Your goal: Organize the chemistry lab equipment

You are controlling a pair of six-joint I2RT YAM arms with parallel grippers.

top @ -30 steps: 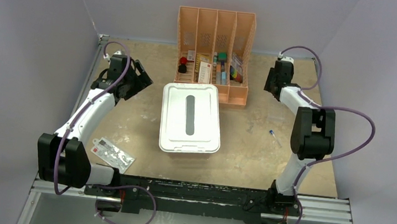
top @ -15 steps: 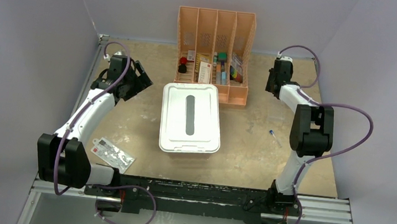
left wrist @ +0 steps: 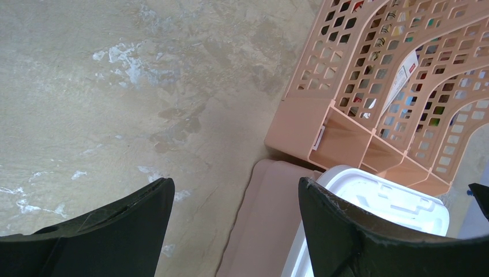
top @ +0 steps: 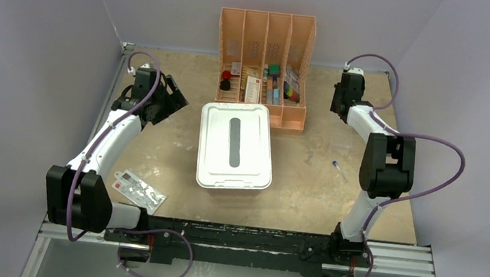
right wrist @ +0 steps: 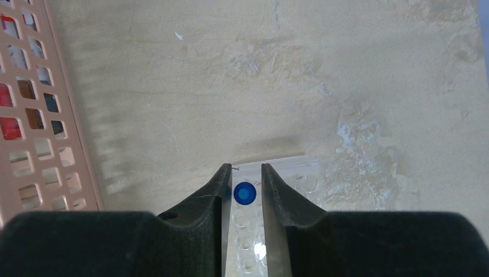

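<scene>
— Two grippers are shown; how do the jaws of each stand?

— Left gripper [left wrist: 235, 182]: jaws spread wide with nothing between them, over the bare table [left wrist: 115, 86], near a corner of the peach organizer [left wrist: 323, 127] and the white lidded box [left wrist: 380, 202]. Right gripper [right wrist: 246, 167]: jaws drawn close, with a blue cap [right wrist: 245, 193] showing in the narrow slot between them. The fingers do not press on it.

— Where does the lab equipment lie?

— The blue cap sits at one corner of a clear sheet of round wells [right wrist: 294, 176], which lies on the table just right of the organizer. A small blue-capped tube [top: 337, 167] lies loose on the table to the right of the white box, apart from both grippers. A red-and-white printed packet [top: 139, 190] lies at the near left, beside the left arm.
</scene>
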